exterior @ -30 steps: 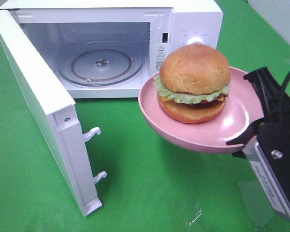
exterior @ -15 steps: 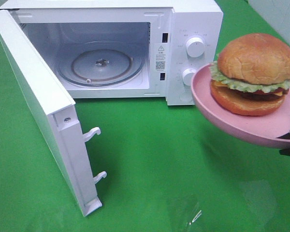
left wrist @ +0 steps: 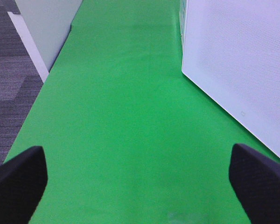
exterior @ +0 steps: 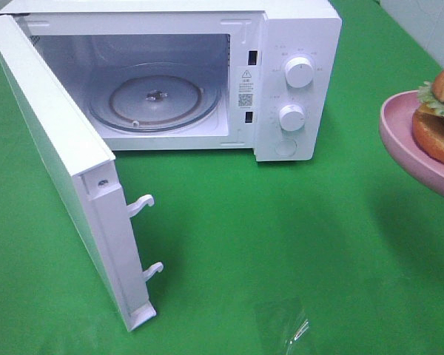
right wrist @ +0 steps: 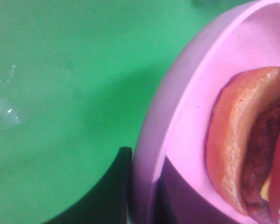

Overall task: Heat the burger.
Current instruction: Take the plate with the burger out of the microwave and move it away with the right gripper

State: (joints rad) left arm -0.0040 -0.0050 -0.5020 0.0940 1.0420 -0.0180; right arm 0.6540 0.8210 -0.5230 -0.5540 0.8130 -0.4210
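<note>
From the high camera we see the burger [exterior: 442, 115] on its pink plate [exterior: 408, 138] raised at the far right edge, well apart from the open microwave [exterior: 207, 74]; its door [exterior: 59, 170] swings left, nothing blocking the cavity. Our left tool [left wrist: 135, 179] hangs apart over bare green surface [left wrist: 116, 116]. Our right tool [right wrist: 144, 191] is clamped on the plate rim, the burger just beyond it.

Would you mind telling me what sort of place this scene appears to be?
Probably a lab mock-up of a kitchen, not a real one: a white microwave with its door open stands on a green cloth-covered table, grey office carpet lies beside the table, and a burger rides on a pink plate.
</note>
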